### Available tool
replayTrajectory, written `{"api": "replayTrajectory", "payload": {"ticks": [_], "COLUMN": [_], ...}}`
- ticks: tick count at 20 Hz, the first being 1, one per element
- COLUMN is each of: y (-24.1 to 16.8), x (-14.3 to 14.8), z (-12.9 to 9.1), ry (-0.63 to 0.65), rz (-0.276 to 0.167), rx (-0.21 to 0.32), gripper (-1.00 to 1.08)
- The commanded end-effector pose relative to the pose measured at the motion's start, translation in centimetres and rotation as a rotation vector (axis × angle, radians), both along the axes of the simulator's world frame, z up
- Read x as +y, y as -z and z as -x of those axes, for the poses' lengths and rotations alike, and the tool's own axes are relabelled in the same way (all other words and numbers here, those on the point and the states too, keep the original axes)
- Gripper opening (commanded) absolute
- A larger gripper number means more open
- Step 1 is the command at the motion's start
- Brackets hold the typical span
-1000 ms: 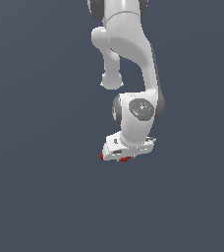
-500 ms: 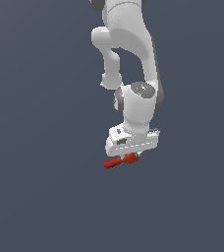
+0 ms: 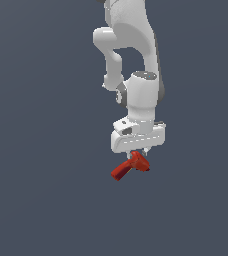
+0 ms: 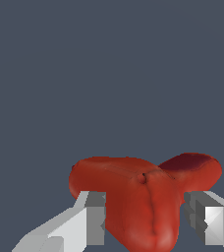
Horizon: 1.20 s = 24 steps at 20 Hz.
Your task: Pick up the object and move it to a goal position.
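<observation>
We have the object (image 3: pixel 130 166) pinched in the gripper (image 3: pixel 137 154), hanging just below centre of the exterior frame. In the wrist view the fingers (image 4: pixel 92 216) flank its thick middle. For the carry, we judge slow travel best, since the lopsided handle could twist it loose.

No text, label, brand, number or sign can be read in either view; the white arm, the red object and the plain grey background carry no markings.
</observation>
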State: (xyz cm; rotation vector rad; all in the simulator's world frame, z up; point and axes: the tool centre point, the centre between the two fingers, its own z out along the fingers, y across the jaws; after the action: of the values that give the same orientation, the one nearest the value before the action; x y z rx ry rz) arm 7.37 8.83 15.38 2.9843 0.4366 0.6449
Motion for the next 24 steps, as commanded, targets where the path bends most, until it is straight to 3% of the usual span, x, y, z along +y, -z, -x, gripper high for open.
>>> {"api": "replayTrajectory", "payload": {"ticks": [1, 13, 24], "y": [-1.1, -4.3, -5.1], "x": [0.4, 1.6, 1.9], "z": [-0.1, 0.6, 0.9], "ry": [-0.010, -0.048, -0.057], "rz": [-0.008, -0.031, -0.033], "rx": [-0.055, -0.250, -0.311], "gripper": [-1.00, -1.00, -1.00]}}
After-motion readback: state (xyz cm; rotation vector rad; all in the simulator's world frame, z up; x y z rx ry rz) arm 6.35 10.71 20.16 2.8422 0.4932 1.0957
